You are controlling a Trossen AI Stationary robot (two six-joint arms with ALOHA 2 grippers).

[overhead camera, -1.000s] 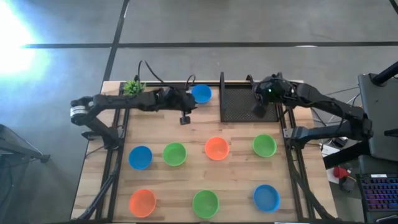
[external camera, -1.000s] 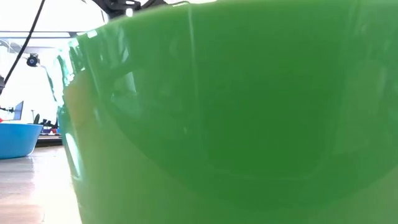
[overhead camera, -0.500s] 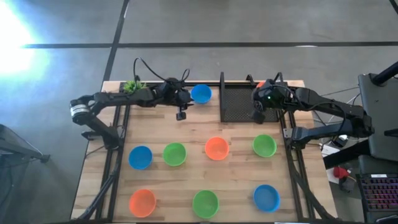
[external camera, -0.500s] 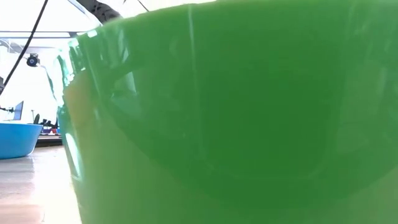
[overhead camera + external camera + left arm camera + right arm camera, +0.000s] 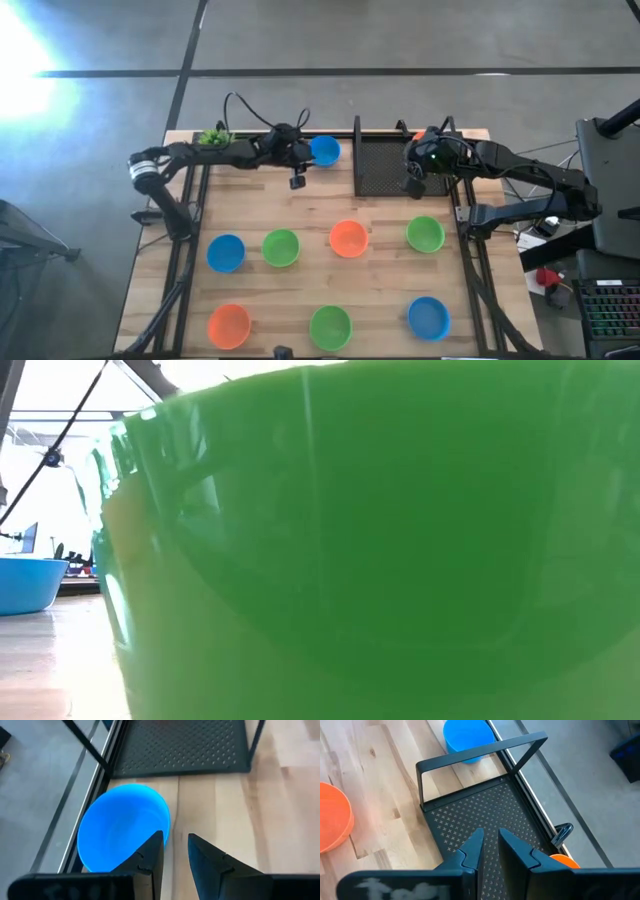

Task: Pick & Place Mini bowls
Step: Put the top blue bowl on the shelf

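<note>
Narrowly parted, the left gripper (image 5: 175,851) holds nothing; one finger (image 5: 150,852) overlaps the rim of a blue bowl (image 5: 323,150) at the upper centre of the high view. That bowl sits upright, mouth up, round with no long axis, just left of the black tray (image 5: 385,165). Over the tray, the right gripper (image 5: 489,845) shows a similar slim gap and grips nothing. Seven more bowls sit upright in two rows below.
</note>
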